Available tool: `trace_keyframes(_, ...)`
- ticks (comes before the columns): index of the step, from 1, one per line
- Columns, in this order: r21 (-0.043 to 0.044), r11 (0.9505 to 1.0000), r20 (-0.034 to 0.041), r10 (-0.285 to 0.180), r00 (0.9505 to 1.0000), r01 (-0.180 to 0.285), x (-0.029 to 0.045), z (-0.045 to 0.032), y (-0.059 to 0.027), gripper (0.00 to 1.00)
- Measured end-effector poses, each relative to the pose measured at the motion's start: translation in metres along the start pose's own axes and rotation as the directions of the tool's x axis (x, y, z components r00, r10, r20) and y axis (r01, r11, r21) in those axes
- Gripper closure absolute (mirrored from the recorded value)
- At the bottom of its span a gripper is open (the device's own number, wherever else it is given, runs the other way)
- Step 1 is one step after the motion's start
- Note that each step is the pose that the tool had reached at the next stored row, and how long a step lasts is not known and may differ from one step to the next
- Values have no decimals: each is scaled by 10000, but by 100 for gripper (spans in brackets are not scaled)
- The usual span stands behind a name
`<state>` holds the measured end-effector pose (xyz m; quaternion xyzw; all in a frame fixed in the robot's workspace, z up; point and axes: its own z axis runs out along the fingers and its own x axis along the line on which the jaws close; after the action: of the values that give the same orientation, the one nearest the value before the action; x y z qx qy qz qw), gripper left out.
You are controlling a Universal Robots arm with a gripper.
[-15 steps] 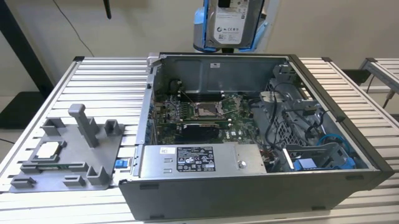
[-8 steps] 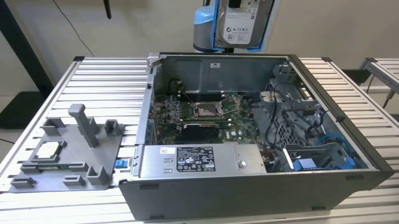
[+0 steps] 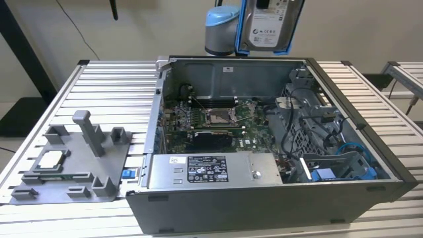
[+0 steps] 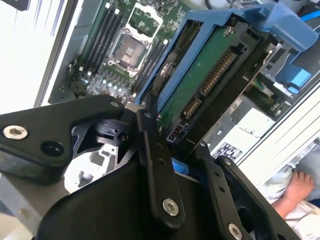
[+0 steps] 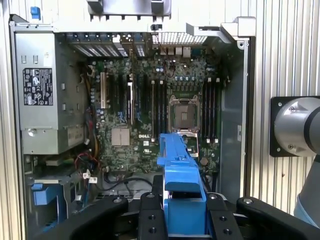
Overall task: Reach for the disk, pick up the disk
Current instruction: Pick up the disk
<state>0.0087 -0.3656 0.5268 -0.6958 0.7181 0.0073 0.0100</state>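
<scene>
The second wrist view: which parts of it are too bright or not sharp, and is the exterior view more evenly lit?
In the second wrist view the surface beside the open grey computer case is washed out to white, and the black gripper, shut on the blue-framed silver disk, looks soft; the exterior view is evenly lit, with the disk cut by the frame.

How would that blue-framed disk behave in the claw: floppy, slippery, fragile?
Probably stiff: the disk hangs upright above the computer case without sagging. Likely dense for its size, being a metal slab. The gripper clamps its blue bracket, and smooth plastic might slip. The bare green circuit board suggests it would not like knocks.
</scene>
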Motion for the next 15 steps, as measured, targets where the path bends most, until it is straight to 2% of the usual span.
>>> trace_keyframes(10, -1, 10000, 0, 0, 10000, 0, -8, 1, -262, 100)
trace_keyframes(15, -2, 10000, -1, 0, 10000, 0, -11, 1, -333, 100)
